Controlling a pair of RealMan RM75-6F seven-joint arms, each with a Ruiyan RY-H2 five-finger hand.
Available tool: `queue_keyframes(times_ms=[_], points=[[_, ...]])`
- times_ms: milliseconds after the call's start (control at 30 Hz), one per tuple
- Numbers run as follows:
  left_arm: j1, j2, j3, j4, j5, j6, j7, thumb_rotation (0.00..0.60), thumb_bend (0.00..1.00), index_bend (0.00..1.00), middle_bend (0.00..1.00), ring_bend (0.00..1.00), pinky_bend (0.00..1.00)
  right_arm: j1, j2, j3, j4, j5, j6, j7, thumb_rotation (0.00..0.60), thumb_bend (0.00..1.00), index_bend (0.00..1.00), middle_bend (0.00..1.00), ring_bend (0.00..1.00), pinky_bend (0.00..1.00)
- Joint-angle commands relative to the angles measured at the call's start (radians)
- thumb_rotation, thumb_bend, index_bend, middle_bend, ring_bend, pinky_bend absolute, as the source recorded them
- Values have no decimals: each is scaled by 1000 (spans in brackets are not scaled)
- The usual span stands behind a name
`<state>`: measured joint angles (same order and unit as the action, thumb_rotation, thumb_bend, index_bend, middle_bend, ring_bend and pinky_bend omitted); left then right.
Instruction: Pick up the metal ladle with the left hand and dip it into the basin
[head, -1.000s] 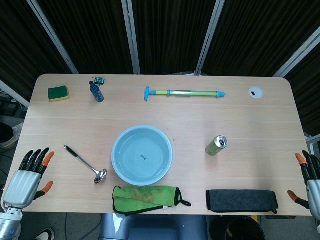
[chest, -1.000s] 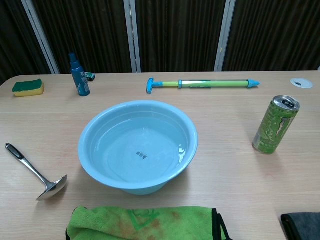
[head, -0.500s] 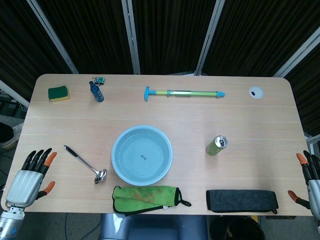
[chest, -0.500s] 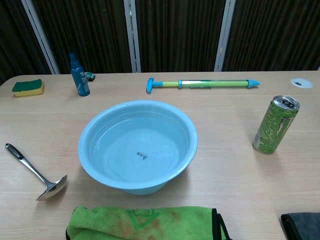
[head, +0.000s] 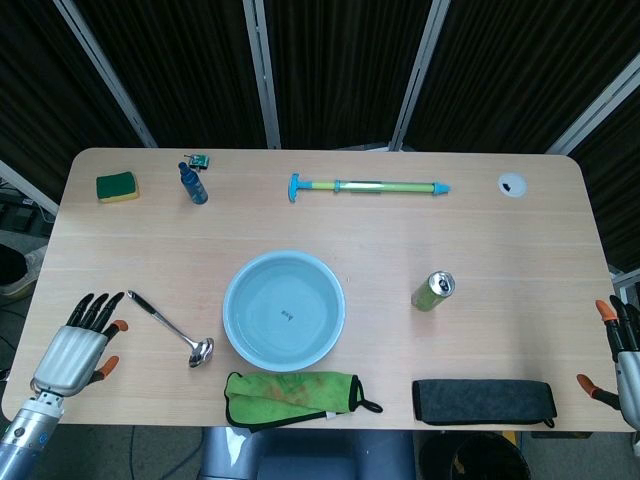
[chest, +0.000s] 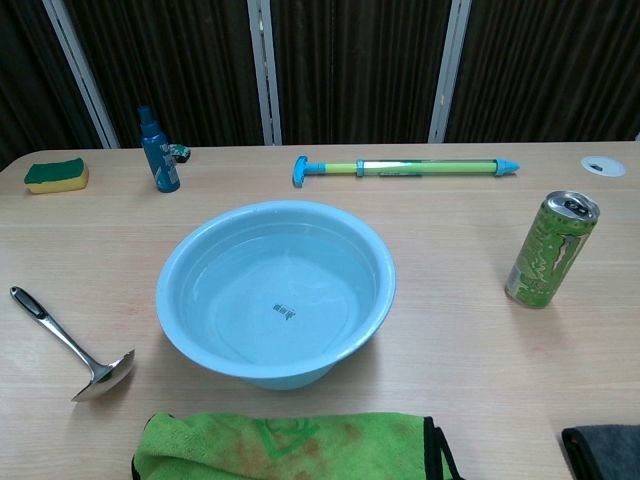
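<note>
1. My left hand (head: 75, 352) hovers at the table's (head: 500, 250) near-left edge, fingers spread and holding nothing, fingertips close to the ladle's handle tip without touching it.
2. I see the metal ladle (head: 170, 328) lying flat, handle pointing far-left, bowl nearest the basin.
3. The blue basin (head: 284, 309) sits mid-table, holding water, just right of the ladle.
4. A green cloth (head: 293, 393) lies in front of it.
5. My right hand (head: 622, 360) shows only partly at the right edge, fingers apart, empty.
</note>
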<state>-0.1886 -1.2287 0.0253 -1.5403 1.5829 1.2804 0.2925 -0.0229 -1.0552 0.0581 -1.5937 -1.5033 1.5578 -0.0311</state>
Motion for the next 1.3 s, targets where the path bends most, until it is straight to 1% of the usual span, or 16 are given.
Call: queue_keyframes(times_ms=[33, 200, 467, 933, 1300], points=[[-38, -29, -19, 58, -32, -54, -34, 600, 289, 385, 0, 0, 0, 10, -6, 8, -1, 21, -19, -18, 600, 0, 0, 0, 0, 0], [-82, -74, -31, 139, -59, -124, -67, 600, 292, 430, 0, 0, 0, 17, -11, 20, 2, 51, -37, -32, 600, 0, 0, 0, 0, 0], [-147, -152, -36, 273, -80, -215, -124, 600, 294, 421, 0, 0, 0, 24, -12, 37, 2, 94, -53, -44, 600, 0, 0, 0, 0, 0], [-219, -246, -14, 397, -57, -290, -196, 600, 294, 427, 0, 0, 0, 21, -7, 52, 8, 126, -51, -36, 600, 0, 0, 0, 0, 0], [-253, -313, -4, 492, -51, -322, -236, 600, 293, 433, 0, 0, 0, 21, -2, 54, 12, 132, -54, -27, 600, 0, 0, 0, 0, 0]])
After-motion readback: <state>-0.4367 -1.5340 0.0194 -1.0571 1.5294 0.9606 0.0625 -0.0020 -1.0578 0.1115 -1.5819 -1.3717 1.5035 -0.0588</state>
